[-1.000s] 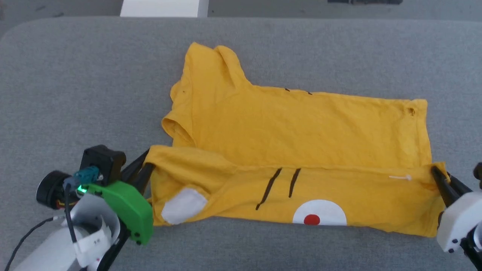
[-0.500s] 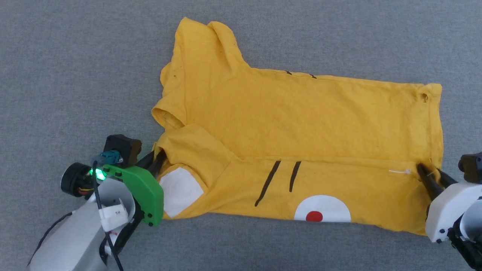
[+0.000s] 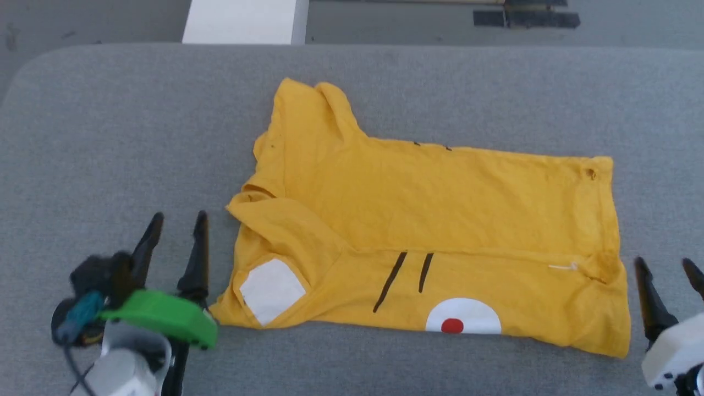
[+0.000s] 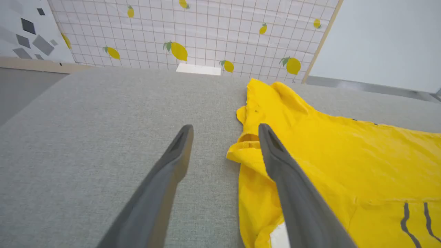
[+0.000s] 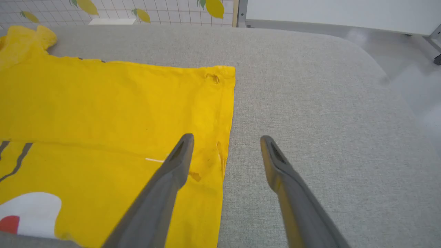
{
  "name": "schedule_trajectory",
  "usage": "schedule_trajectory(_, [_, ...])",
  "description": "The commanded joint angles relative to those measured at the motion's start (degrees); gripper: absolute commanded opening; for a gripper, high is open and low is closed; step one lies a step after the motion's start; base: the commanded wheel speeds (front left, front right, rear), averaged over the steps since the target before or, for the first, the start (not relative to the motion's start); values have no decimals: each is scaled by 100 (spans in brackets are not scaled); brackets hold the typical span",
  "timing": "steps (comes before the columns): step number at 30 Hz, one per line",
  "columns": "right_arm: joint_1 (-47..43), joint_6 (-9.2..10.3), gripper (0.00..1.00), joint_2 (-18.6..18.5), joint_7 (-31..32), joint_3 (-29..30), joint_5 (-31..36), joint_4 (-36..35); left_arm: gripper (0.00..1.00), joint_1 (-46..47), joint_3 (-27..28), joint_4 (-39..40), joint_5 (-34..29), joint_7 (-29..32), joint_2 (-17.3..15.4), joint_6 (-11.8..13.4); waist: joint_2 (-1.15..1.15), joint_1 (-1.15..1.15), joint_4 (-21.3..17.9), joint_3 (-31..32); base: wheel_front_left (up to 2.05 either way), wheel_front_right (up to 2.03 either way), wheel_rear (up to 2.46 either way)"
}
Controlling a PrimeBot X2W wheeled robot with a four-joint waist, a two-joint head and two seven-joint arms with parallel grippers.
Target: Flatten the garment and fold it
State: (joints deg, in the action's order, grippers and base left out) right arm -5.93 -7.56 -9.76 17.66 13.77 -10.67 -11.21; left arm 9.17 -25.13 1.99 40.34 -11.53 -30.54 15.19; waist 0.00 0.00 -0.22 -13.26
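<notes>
The garment, a bright yellow short-sleeved T-shirt, lies flat at the centre of a grey padded table in the head view; its collar end points to 9 o'clock and its hem to 3 o'clock. The long edge at 6 o'clock is folded over towards 12, laying a strip of the printed side on top; that strip shows a white sleeve patch at its 9 o'clock end, two black stripes near the middle and a white oval with a red dot on the 6 o'clock edge. One sleeve sticks out towards 11 o'clock.

The left gripper sits at 8 o'clock of the shirt, just beside the folded sleeve; its two dark fingers are spread wide with nothing between them, tips pointing to 12. A green housing caps its wrist. The right gripper stands at 4 o'clock, just beside the hem corner; its fingers too are spread apart and empty. From the right wrist the inner finger overlaps the hem; it does not touch the cloth.

A white block sits beyond the table at 12 o'clock; a lemon-print wall rises behind it.
</notes>
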Motion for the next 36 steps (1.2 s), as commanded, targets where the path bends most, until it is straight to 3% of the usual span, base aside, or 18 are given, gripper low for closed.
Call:
schedule_trajectory(1, [-122, 8, 100, 174, -172, 96, 148, -102, 100, -235, 93, 144, -91, -147, 29, 112, 0, 0, 35, 291, 0, 0, 0])
schedule_trajectory(3, [-449, 8, 100, 558, -595, 228, 331, -194, 100, -927, 341, 491, -359, -323, 196, 376, 0, 0, 28, 432, 0, 0, 0])
schedule_trajectory(5, [-613, 8, 100, 639, -717, 245, 325, -135, 100, -1242, 390, 510, -467, -338, 324, 433, 0, 0, 26, 479, 0, 0, 0])
schedule_trajectory(10, [-873, 8, 100, 684, -923, 267, 234, 57, 100, -1660, 435, 476, -702, -344, 633, 407, 0, 0, 36, 548, 0, 0, 0])
schedule_trajectory(15, [-812, 8, 100, 686, -995, 263, 213, 98, 100, -1542, 277, 323, -808, -153, 546, 265, 0, 0, 26, 489, 0, 0, 0])
schedule_trajectory(22, [-590, 8, 100, 687, -940, 205, 313, 56, 100, -853, -187, -26, -837, 1302, 81, -107, 0, 0, 6, 300, 0, 0, 0])
schedule_trajectory(31, [-492, 8, 100, 688, -936, 130, 286, 153, 100, -456, -413, -223, -506, 2600, -149, -354, 0, 0, -74, -8, 0, 0, 0])
schedule_trajectory(35, [-430, 8, 100, 688, -915, 94, 310, 185, 100, -388, -624, -394, -301, 3142, -175, -586, 0, 0, -101, -104, 0, 0, 0])
schedule_trajectory(36, [-405, 8, 100, 688, -896, 80, 337, 179, 48, -365, -709, -431, -257, 3289, -189, -687, 0, 0, -109, -125, 0, 0, 0])
